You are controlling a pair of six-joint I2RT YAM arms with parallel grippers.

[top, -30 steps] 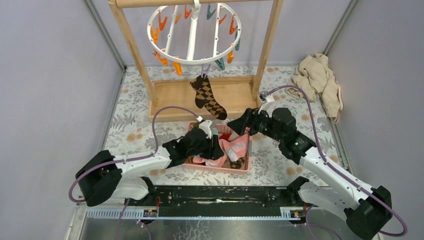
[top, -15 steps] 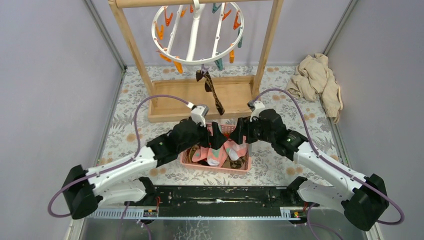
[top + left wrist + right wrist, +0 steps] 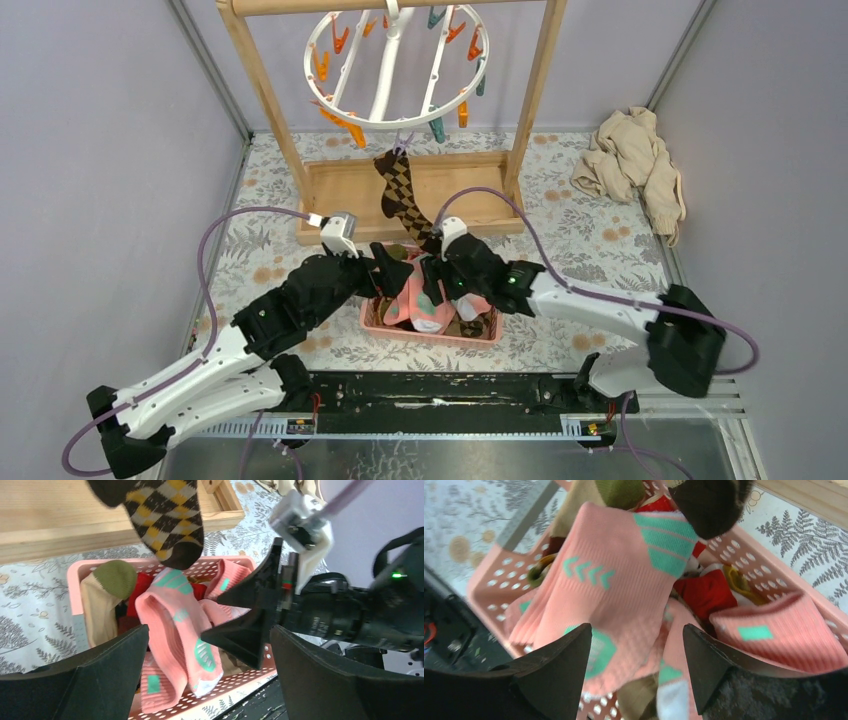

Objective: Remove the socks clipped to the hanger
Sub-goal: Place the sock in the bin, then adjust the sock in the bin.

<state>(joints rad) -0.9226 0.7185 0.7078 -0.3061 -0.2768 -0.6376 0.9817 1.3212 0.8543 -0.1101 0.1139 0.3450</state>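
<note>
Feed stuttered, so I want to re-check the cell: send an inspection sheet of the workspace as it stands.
Surface: table under a leaf-print cover, lying flat.
Job's things: white ring hanger hooked on the wooden rack; one brown argyle sock hangs from its front purple clip, other clips in view bare. Pink basket holds loose socks, pink socks on top.
Clutter: beige cloth heap, far right.
Grippers: left pincer open over the basket; right pincer open over it too, facing the left.
Cables: a purple cable loops off each wrist; no snag seen.
Surroundings: plain grey walls; nothing else seen.
</note>
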